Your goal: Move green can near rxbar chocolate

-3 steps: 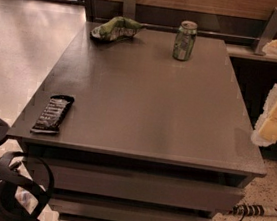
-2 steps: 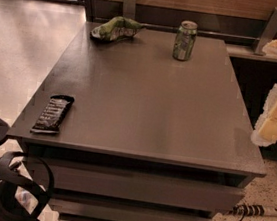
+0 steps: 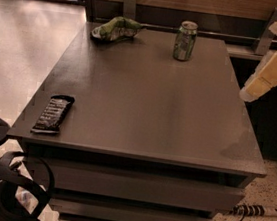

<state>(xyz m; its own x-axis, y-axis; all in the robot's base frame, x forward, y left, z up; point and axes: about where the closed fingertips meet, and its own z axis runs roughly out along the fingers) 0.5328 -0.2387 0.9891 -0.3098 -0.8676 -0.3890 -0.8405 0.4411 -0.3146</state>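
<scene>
The green can [image 3: 185, 40] stands upright at the far edge of the dark table [image 3: 149, 109], right of centre. The rxbar chocolate [image 3: 53, 113], a flat black bar, lies at the table's front left corner. My gripper [image 3: 271, 73] shows as a pale cream and white shape at the right edge of the camera view. It hangs beside the table's right side, well to the right of the can and touching nothing.
A green-and-white snack bag [image 3: 115, 28] lies at the far left of the table. A black headset [image 3: 10, 187] sits on the floor at the front left. A cable [image 3: 246, 216] lies on the floor at the front right.
My gripper has shifted a little to the left, toward the table's right edge. The can, bar and bag have not moved.
</scene>
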